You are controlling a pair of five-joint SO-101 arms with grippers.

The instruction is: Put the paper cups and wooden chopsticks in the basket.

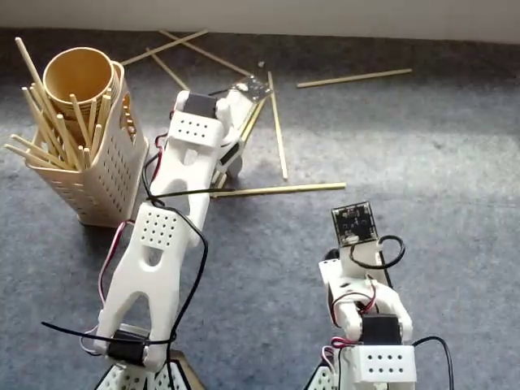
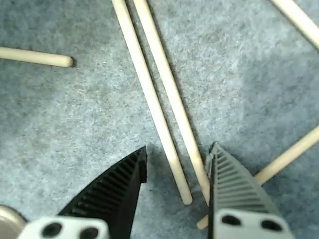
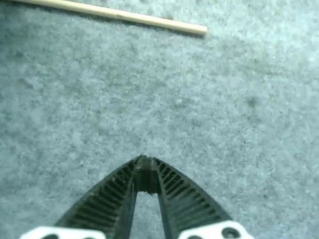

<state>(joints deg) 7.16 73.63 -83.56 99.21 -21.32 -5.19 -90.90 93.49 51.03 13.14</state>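
A white slotted basket (image 1: 110, 175) stands at the far left, holding a paper cup (image 1: 79, 75) and several wooden chopsticks (image 1: 41, 122). More chopsticks lie loose on the grey carpet: one (image 1: 280, 190) across the middle, one (image 1: 354, 78) at the back right, others (image 1: 277, 122) near the left arm. My left gripper (image 2: 177, 154) is open, low over a pair of parallel chopsticks (image 2: 157, 94) whose ends lie between its fingers. In the high view it (image 1: 244, 101) sits right of the basket. My right gripper (image 3: 146, 162) is shut on nothing above bare carpet, a chopstick (image 3: 119, 15) ahead of it.
The grey carpet (image 1: 439, 162) is open on the right side. The right arm (image 1: 361, 276) is folded near the front edge. A wall edge runs along the back.
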